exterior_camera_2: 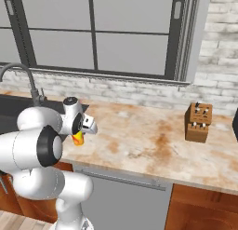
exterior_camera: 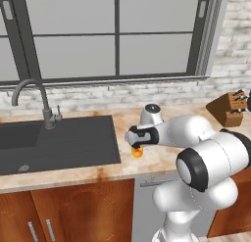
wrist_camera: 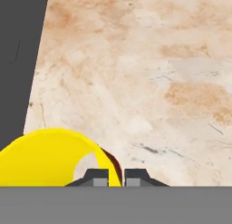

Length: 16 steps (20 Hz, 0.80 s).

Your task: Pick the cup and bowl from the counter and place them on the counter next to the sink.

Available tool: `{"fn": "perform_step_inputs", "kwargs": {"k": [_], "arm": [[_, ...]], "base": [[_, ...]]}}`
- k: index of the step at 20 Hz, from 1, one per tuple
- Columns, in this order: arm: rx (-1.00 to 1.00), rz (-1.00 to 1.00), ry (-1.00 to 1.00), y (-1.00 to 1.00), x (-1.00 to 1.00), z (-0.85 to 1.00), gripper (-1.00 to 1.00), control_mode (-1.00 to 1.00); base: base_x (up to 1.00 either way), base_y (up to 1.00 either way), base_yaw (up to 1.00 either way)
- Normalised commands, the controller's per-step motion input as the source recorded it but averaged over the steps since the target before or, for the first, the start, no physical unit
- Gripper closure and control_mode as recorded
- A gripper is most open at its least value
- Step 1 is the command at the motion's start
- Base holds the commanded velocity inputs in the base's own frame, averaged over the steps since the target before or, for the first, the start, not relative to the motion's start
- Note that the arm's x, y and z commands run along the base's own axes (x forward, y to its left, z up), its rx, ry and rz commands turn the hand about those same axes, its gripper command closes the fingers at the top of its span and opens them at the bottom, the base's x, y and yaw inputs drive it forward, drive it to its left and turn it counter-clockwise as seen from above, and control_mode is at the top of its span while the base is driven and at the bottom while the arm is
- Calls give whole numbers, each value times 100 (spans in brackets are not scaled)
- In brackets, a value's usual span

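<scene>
My claw (wrist_camera: 116, 177) pinches the rim of the small bright yellow cylindrical cup (wrist_camera: 50, 157) just right of the dark grey sunken sink (exterior_camera: 59, 140) on the beige mottled stone surface (wrist_camera: 149, 82); this thin rim grip could tip it on release.

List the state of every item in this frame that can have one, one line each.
gripper: closed on the cup's rim, just above the counter beside the sink
cup: pinched by its wall between the fingertips, upright, at counter level right of the sink
sink: basin looks empty, no water running from the tap
knife block: upright on the counter, knives in their slots
</scene>
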Motion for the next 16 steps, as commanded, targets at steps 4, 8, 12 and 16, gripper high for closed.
{"fn": "perform_step_inputs", "kwargs": {"k": [4,8,12,16], "arm": [[0,0,0,0,-9,0,-100,-100],[0,0,-7,0,-29,11,-100,-100],[0,0,-17,-1,-28,46,-100,-100],[0,0,-16,-8,-11,39,-100,-100]], "base": [[0,0,0],[0,0,0],[0,0,0],[0,0,0]]}}
